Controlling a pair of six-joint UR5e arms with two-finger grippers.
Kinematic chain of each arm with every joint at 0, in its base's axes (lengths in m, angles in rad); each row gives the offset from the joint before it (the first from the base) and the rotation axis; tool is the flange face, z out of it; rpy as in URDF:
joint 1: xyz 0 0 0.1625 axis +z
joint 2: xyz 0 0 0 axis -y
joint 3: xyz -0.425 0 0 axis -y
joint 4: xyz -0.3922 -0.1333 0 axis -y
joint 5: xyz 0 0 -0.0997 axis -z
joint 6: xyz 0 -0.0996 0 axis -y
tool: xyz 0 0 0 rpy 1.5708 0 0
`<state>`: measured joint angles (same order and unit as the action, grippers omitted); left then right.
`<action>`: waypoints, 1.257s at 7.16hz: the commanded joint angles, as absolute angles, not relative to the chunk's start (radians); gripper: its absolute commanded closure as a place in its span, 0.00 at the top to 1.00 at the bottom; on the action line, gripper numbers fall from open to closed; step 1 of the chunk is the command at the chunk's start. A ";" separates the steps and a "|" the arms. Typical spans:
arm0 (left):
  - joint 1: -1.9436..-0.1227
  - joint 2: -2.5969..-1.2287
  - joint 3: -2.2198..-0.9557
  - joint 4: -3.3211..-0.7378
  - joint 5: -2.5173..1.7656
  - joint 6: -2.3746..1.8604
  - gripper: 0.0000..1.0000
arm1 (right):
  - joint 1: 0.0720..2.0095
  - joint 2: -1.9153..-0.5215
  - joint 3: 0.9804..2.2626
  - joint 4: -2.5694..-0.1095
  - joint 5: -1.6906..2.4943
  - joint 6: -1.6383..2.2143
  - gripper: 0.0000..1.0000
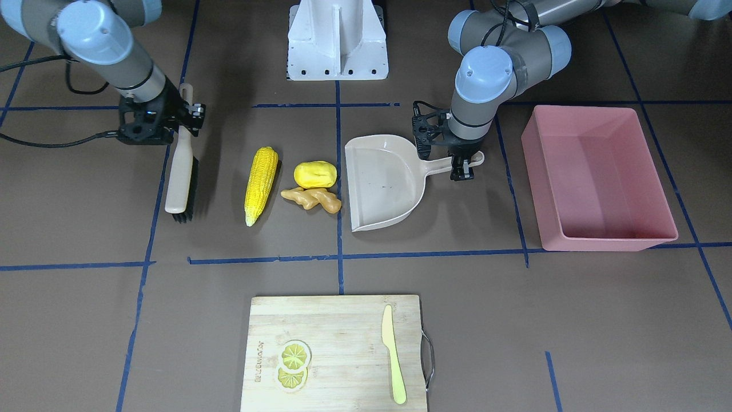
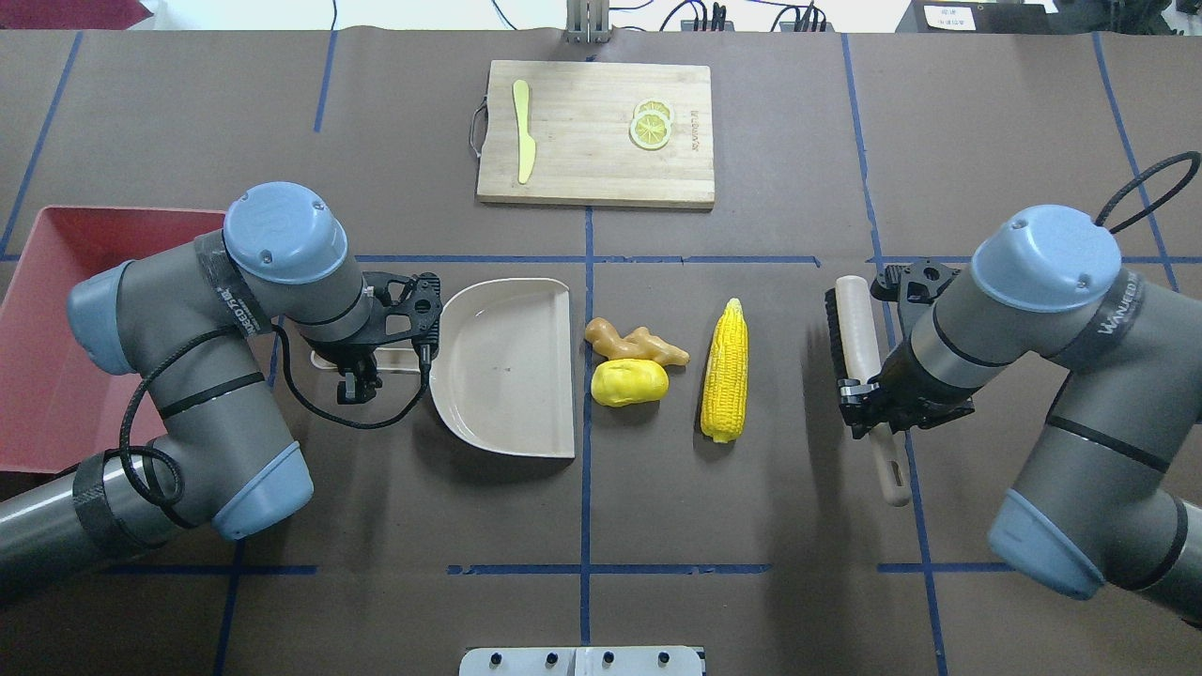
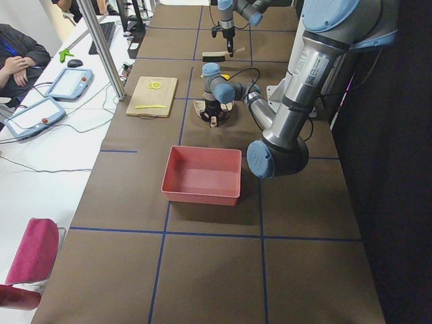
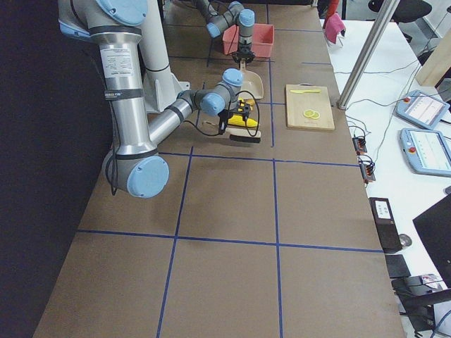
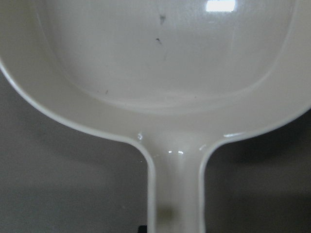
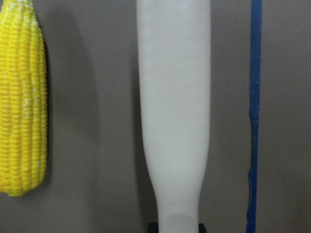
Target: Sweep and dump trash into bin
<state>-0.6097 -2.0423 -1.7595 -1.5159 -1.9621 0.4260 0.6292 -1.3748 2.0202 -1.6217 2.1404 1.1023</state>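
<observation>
**Dustpan and brush both gripped, trash lying between them**

Seen from the front, the left end effector [image 1: 462, 166] sits right of centre, clamped on the handle of the beige dustpan [image 1: 383, 183], whose open edge faces the trash. At upper left, the right end effector [image 1: 187, 114] is closed on the handle of the brush [image 1: 180, 183], bristles pointing toward the table [image 1: 457, 320]. The corn cob [image 1: 261, 183] lies left of centre, near the brush. The potato-like lump [image 1: 315, 174] and ginger root [image 1: 311, 198] touch each other, just beside the dustpan's mouth. The pink bin [image 1: 600, 237] stands at the right, apart from the dustpan.
</observation>
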 commanded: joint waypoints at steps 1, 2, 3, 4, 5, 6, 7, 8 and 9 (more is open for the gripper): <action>-0.597 -2.042 -1.759 -1.516 -1.959 0.425 0.01 | 0.559 -1.267 2.011 -1.779 2.073 1.103 0.00; -0.595 -2.043 -1.758 -1.516 -1.959 0.425 0.01 | 0.528 -1.250 2.000 -1.810 2.050 1.101 0.00; -0.595 -2.046 -1.759 -1.516 -1.959 0.425 0.01 | 0.497 -1.232 1.965 -1.812 2.036 1.101 0.00; -0.595 -2.046 -1.759 -1.516 -1.959 0.425 0.01 | 0.480 -1.191 1.926 -1.812 2.030 1.101 0.00; -0.592 -2.048 -1.758 -1.514 -1.959 0.425 0.01 | 0.474 -1.166 1.908 -1.812 2.031 1.101 0.00; -0.591 -2.048 -1.758 -1.513 -1.959 0.425 0.01 | 0.466 -1.157 1.904 -1.812 2.031 1.101 0.00; -0.591 -2.049 -1.758 -1.511 -1.953 0.425 0.01 | 0.456 -1.146 1.898 -1.812 2.031 1.101 0.00; -0.588 -2.055 -1.756 -1.491 -1.925 0.426 0.01 | 0.448 -1.126 1.887 -1.810 2.031 1.101 0.00; -0.589 -2.093 -1.758 -1.430 -1.883 0.428 0.01 | 0.445 -1.112 1.884 -1.810 2.031 1.103 0.00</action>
<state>-0.5890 -2.0626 -1.7573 -1.4826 -1.9242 0.4263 0.4514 -1.1311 1.8909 -1.8106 2.0311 1.1017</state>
